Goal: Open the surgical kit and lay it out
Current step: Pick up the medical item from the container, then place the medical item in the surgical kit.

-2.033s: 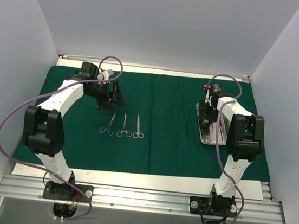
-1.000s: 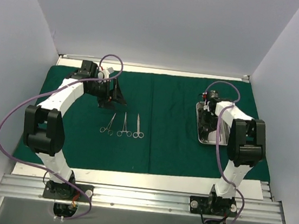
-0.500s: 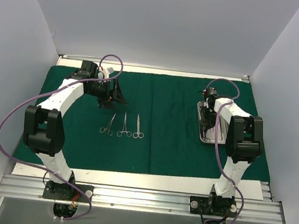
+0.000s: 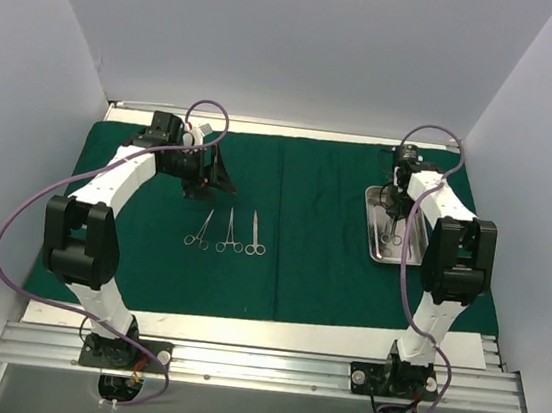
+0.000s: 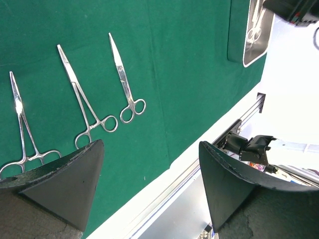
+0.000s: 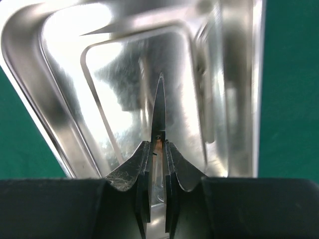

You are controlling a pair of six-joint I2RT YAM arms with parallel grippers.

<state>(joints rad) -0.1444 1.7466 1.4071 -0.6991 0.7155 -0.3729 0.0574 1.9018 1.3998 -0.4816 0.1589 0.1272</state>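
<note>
The dark green drape lies spread over the table. Three ring-handled instruments lie side by side on it; they also show in the left wrist view. My left gripper hangs open and empty above the cloth behind them, jaws wide apart. The steel tray sits at the right. My right gripper is over the tray's far half, shut on a slim pointed silver instrument whose tip sticks out ahead of the fingers. No other instruments lie in the tray.
The tray's rim slopes up around the held blade. White walls close in the left, back and right. The aluminium rail with both arm bases runs along the near edge, with purple cables looping over each arm.
My right arm has swung from the tray's middle toward its far end, uncovering the tray's near half. The left arm and the three laid-out instruments have not moved.
</note>
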